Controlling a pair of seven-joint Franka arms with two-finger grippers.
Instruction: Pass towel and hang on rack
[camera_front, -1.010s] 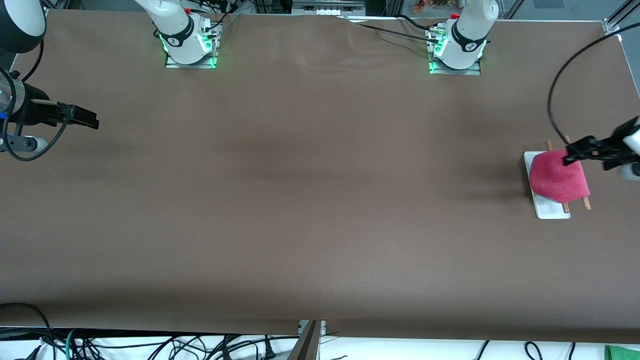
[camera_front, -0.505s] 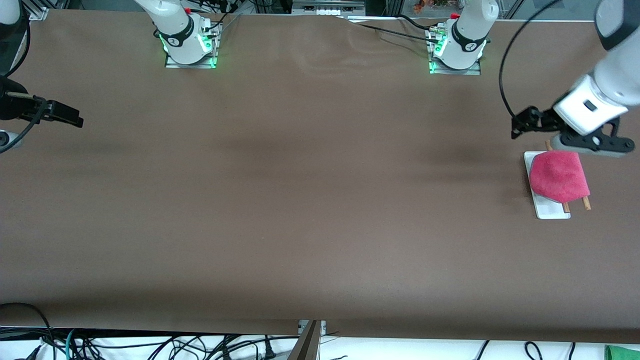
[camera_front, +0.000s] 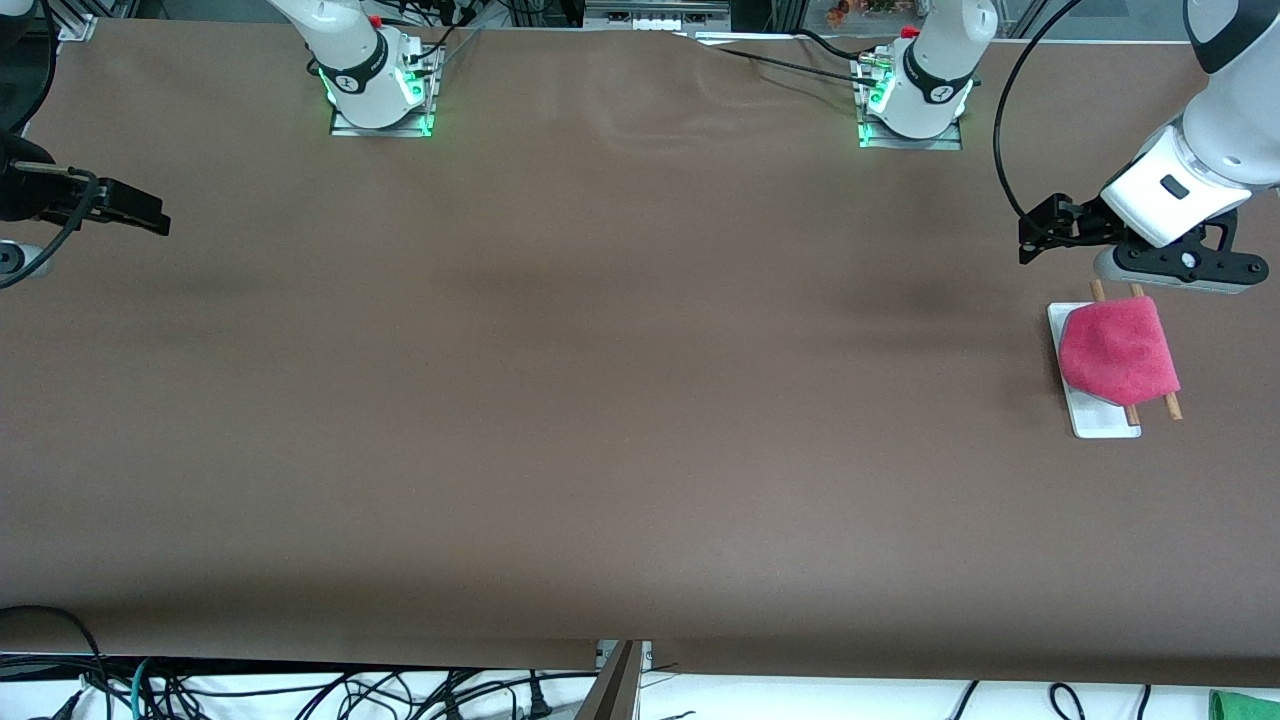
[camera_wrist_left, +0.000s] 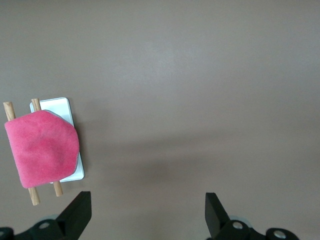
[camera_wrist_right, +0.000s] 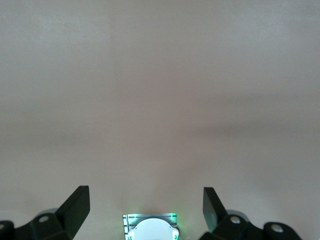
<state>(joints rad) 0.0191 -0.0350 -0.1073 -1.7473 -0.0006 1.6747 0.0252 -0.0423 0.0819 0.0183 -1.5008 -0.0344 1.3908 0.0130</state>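
The pink-red towel (camera_front: 1118, 352) hangs draped over the two wooden rods of the rack (camera_front: 1102, 422), at the left arm's end of the table. Rod ends stick out on both sides of it. My left gripper (camera_front: 1032, 236) is open and empty in the air, over bare table beside the rack, apart from the towel. In the left wrist view the towel (camera_wrist_left: 42, 149) lies over the rack's white base (camera_wrist_left: 56, 106), off to the side of the gripper (camera_wrist_left: 146, 212). My right gripper (camera_front: 150, 213) waits open and empty at the right arm's end; it also shows in the right wrist view (camera_wrist_right: 145, 205).
Both arm bases glow green along the table's edge by the robots, the right arm's (camera_front: 380, 95) and the left arm's (camera_front: 912, 100). A black cable (camera_front: 1000, 150) loops from the left arm. The right arm's base (camera_wrist_right: 150, 227) shows between the right gripper's fingers.
My left gripper has let go of the towel, lifted off the rack and drawn away toward the robots' side. The towel stays draped on the rods. The right gripper shifted slightly.
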